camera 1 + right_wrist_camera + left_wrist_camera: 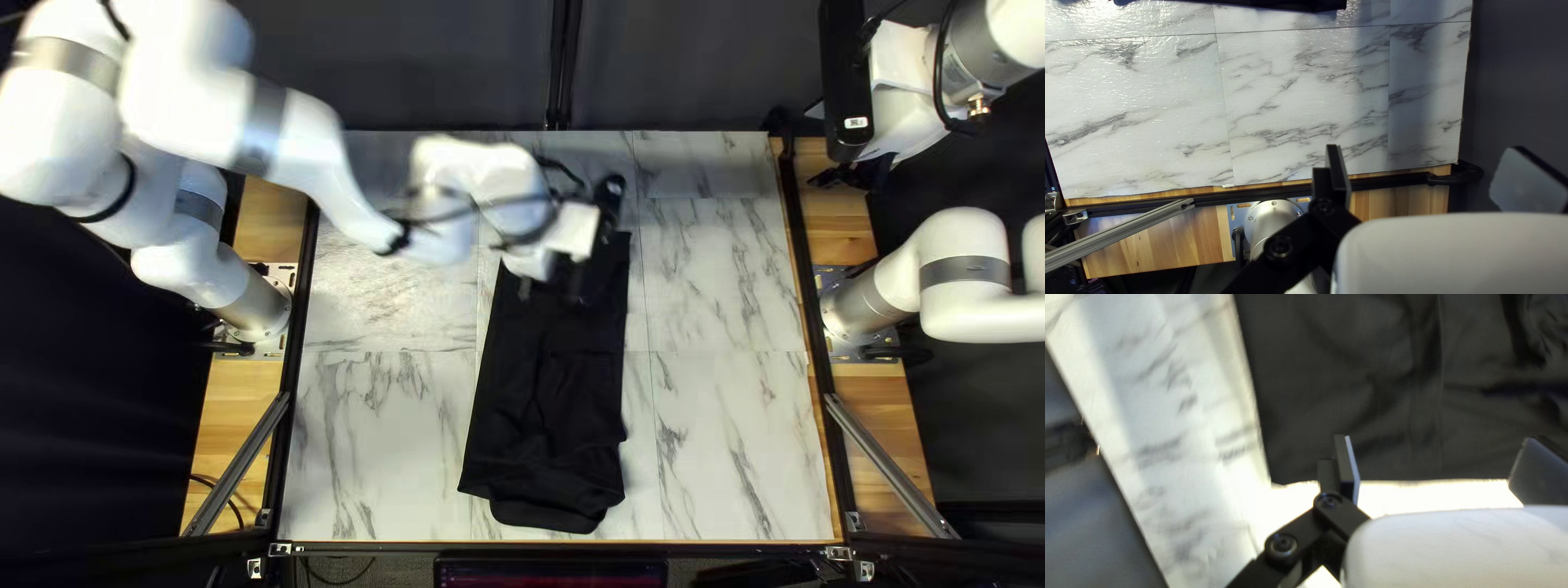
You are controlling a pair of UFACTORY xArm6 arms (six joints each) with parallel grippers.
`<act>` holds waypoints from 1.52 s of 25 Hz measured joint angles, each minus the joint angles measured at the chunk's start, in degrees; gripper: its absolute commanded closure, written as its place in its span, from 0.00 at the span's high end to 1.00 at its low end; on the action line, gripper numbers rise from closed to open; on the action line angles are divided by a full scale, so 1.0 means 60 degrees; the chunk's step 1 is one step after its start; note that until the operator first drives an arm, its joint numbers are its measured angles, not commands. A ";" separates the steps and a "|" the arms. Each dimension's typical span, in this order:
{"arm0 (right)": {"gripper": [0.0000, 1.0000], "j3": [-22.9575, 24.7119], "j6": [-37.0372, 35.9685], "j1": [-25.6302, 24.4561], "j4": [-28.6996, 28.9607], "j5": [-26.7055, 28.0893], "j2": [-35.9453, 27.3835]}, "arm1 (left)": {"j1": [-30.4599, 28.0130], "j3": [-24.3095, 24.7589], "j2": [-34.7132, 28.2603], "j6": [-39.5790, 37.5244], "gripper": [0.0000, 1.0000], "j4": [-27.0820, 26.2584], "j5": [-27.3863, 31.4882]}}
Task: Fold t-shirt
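Black t-shirt (539, 425): likely light, limp; I'd pinch far end (617, 261), all layers. Left gripper (1442, 471), right gripper (1433, 177) open.

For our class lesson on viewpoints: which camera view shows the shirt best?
The top left view: it shows nearly the whole shirt, its far end partly hidden by the left arm. The left wrist view shows one part closely; the right wrist view, just a strip.
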 measured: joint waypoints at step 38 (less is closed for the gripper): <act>1.00 0.0000 0.0000 0.0000 0.0000 0.0000 0.0000 | -0.1066 -0.2459 0.3860 -0.1143 1.00 0.1006 0.2248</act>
